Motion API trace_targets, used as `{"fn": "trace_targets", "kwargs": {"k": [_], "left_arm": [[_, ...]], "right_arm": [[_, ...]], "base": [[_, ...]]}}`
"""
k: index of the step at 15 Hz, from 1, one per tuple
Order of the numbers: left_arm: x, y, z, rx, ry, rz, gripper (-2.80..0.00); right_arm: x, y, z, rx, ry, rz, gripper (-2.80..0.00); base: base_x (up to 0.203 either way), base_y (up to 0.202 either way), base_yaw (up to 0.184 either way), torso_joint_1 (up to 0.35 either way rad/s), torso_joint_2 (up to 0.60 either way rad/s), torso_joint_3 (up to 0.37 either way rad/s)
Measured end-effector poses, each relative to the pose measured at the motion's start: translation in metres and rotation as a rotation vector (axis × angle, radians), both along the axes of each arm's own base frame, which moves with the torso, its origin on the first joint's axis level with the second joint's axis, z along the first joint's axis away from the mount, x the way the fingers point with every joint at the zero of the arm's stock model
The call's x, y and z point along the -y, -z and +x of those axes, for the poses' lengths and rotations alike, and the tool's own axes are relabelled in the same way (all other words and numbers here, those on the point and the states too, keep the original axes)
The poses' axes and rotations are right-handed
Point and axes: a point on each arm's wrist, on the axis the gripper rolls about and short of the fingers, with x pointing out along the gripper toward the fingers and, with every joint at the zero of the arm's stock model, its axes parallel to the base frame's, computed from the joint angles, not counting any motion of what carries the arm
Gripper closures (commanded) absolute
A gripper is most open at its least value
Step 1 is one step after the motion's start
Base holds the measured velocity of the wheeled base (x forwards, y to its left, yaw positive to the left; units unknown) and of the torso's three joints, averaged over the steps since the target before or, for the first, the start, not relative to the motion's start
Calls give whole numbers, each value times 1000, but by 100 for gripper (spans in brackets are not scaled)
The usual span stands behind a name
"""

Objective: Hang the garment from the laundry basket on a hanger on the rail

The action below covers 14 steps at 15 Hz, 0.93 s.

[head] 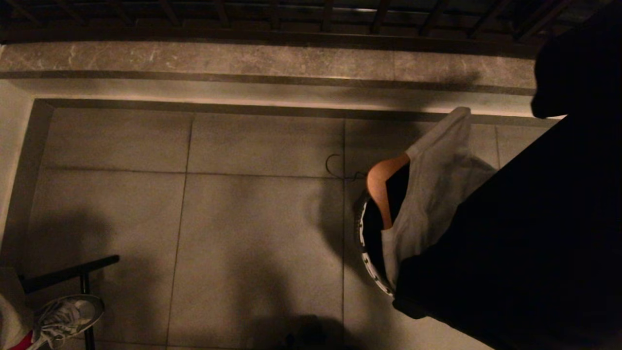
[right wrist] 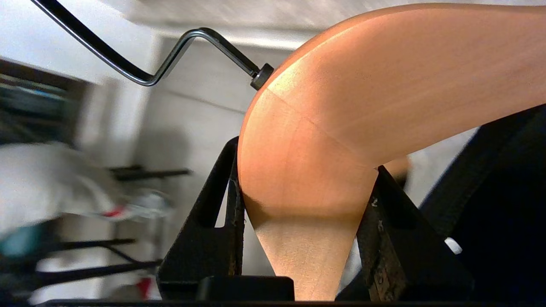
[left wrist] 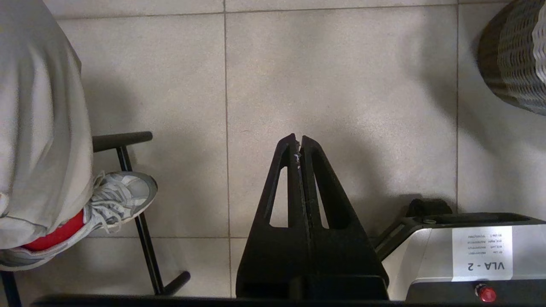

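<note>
A white garment (head: 437, 194) hangs on a wooden hanger (head: 384, 184) above the laundry basket (head: 368, 262), of which the black-and-white rim shows. In the right wrist view my right gripper (right wrist: 305, 157) is shut on the hanger (right wrist: 341, 128) at its bend, one finger on each side of the wood. The hanger's dark metal hook (right wrist: 170, 64) sticks out beyond it. My right arm (head: 510, 233) is a dark mass over the basket's right side. My left gripper (left wrist: 300, 143) is shut on nothing and points at the floor, well away from the basket's woven wall (left wrist: 516, 55). The rail is out of view.
A stone ledge (head: 243, 61) under a dark barred window railing (head: 291, 19) runs along the far side. At near left a person's leg (left wrist: 38, 128) and grey shoe (left wrist: 119, 196) rest by a black stool frame (left wrist: 140, 221). My base (left wrist: 469, 256) is close below.
</note>
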Motion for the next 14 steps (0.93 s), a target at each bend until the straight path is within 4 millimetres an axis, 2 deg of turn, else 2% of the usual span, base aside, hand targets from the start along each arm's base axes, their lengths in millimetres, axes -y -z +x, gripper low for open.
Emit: {"fn": "trace_targets", "kwargs": {"k": [5, 11, 14], "left_arm": [[0, 0, 0, 0, 0, -1, 0], [0, 0, 0, 0, -1, -1, 0], [0, 0, 0, 0, -1, -1, 0]], "right_arm": [[5, -26, -30, 28, -87, 68, 0], [12, -68, -70, 125, -134, 87, 0], [17, -76, -92, 131, -125, 82, 0]], "base": [[0, 0, 0, 0, 0, 0], [0, 0, 0, 0, 0, 0], [0, 0, 0, 0, 0, 0]]}}
